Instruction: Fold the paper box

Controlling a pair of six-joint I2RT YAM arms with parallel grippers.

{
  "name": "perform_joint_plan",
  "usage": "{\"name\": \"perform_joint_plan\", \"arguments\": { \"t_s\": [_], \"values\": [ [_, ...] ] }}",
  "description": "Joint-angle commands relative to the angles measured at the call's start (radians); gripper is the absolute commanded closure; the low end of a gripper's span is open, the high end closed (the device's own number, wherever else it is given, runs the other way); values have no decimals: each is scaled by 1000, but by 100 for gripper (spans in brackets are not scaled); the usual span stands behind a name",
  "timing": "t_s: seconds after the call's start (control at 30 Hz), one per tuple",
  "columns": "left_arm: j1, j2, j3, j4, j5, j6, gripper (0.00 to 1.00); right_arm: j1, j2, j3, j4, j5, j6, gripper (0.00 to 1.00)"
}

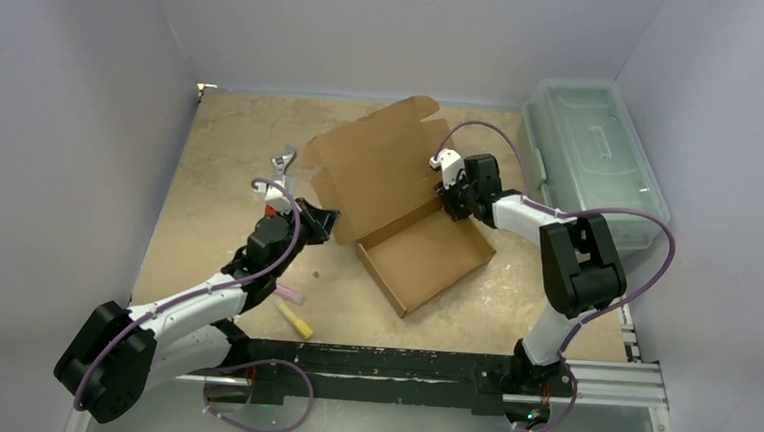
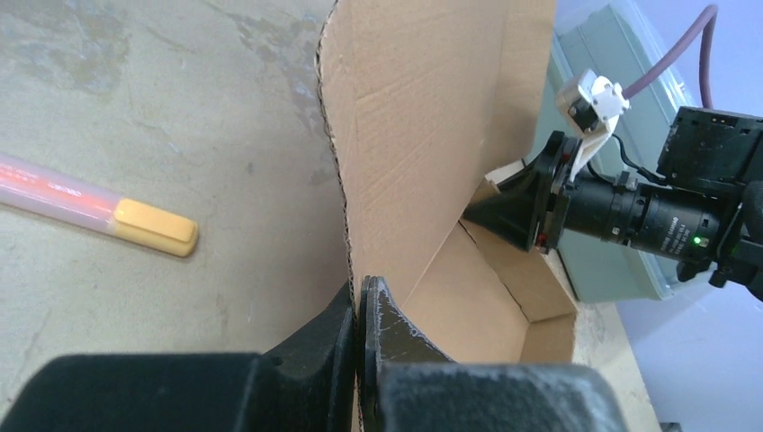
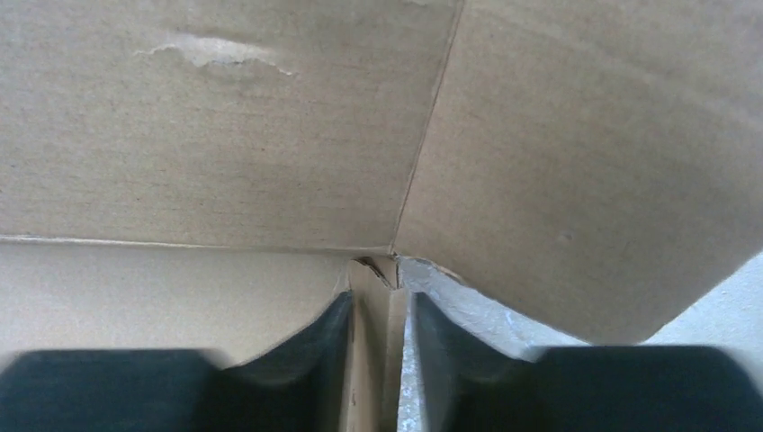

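Observation:
The brown paper box point(image 1: 425, 259) lies open mid-table, its lid panel point(image 1: 376, 166) raised and leaning back. My left gripper point(image 1: 329, 223) is shut on the thin edge of the box's left flap; in the left wrist view its fingers point(image 2: 360, 301) pinch the corrugated edge of the cardboard point(image 2: 423, 117). My right gripper point(image 1: 446, 198) is at the box's right rear corner. In the right wrist view its fingers point(image 3: 382, 310) loosely straddle a narrow upright wall of the box point(image 3: 270, 135), just below the corner crease.
A pale-green plastic bin point(image 1: 592, 159) stands at the right, close behind the right arm. A metal wrench point(image 1: 283, 162) lies left of the lid. A pink pen point(image 1: 289, 294) and a yellow-capped marker point(image 1: 296, 321) lie near the left arm.

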Motion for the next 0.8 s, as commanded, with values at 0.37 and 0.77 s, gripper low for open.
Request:
{"name": "perform_joint_plan", "arguments": {
  "t_s": [0.37, 0.77],
  "values": [
    [-3, 15, 67, 182, -57, 308, 100, -165, -476, -50, -383, -430, -331, 6],
    [-2, 10, 78, 358, 150, 542, 100, -182, -571, -159, -578, -688, -703, 3]
  ]
}}
